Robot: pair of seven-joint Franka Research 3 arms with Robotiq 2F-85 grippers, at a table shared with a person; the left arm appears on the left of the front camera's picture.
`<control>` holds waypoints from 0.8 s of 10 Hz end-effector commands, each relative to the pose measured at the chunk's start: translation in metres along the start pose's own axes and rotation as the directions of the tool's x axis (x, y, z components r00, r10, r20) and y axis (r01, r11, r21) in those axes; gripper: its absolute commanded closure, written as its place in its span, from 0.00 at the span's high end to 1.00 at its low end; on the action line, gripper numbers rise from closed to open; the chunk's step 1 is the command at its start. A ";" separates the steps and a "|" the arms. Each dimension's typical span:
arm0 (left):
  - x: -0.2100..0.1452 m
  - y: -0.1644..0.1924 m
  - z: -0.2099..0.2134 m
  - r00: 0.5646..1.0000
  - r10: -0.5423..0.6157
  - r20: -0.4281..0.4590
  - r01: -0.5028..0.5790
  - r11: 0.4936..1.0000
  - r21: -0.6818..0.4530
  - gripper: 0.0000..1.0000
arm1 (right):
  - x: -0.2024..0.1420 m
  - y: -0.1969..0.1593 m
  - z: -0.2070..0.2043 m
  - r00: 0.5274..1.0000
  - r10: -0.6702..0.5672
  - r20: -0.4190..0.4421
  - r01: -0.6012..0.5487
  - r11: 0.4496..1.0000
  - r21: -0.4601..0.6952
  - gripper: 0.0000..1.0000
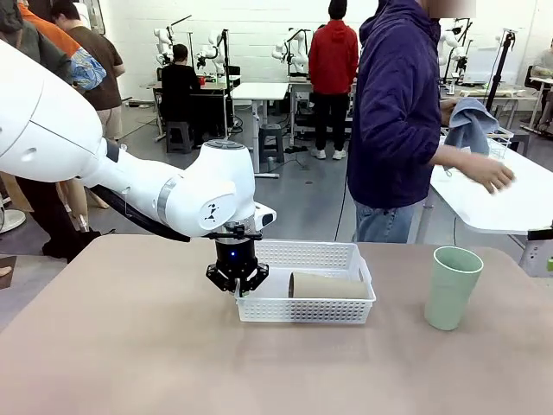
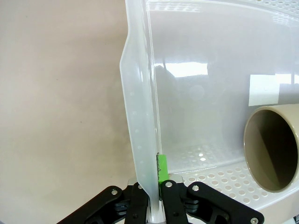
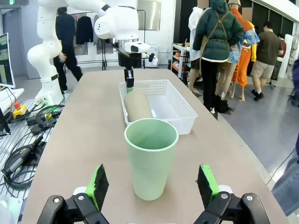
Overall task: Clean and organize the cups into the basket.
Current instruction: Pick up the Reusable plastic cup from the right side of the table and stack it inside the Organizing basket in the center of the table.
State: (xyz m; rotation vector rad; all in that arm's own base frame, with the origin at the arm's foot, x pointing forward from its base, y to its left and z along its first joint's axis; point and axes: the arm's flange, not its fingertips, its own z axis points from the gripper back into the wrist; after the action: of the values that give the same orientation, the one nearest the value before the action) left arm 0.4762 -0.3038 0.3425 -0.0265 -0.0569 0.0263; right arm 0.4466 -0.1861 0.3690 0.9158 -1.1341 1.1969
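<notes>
Beige matte table (image 1: 130,346). White lattice-walled rectangular plastic basket (image 1: 302,309) at table middle. Tan cardboard-coloured tapered cup (image 1: 328,285) lies on side inside basket. Pale green tapered cup (image 1: 451,285) upright, right of basket, apart. Left gripper (image 1: 237,288) pinches basket's left end wall. Right gripper (image 3: 153,184) spread wide, green cup ahead, untouched.

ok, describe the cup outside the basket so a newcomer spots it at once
On the tan table, find the white lattice basket near the middle. Right of it in the front view, apart from it, a cup stands upright. It alone is pale green; the tan cup lies on its side inside the basket.
</notes>
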 end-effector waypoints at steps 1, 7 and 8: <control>-0.002 0.000 0.000 1.000 -0.004 -0.001 0.004 1.000 0.003 0.00 | -0.029 0.002 -0.018 1.000 0.004 -0.030 -0.003 1.000 0.013 1.00; -0.002 0.000 0.000 1.000 -0.004 -0.001 0.004 1.000 0.003 0.00 | -0.095 -0.011 -0.050 0.991 -0.105 -0.084 0.108 0.993 0.039 1.00; -0.002 0.000 0.000 1.000 -0.004 -0.001 0.004 1.000 0.003 0.00 | -0.098 -0.014 -0.056 0.991 -0.103 -0.087 0.106 0.994 0.037 1.00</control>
State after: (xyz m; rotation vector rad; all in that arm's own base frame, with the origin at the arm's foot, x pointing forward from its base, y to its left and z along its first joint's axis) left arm 0.4762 -0.3038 0.3425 -0.0265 -0.0569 0.0263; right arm 0.4614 -0.1600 0.2616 0.9570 -0.9863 1.1450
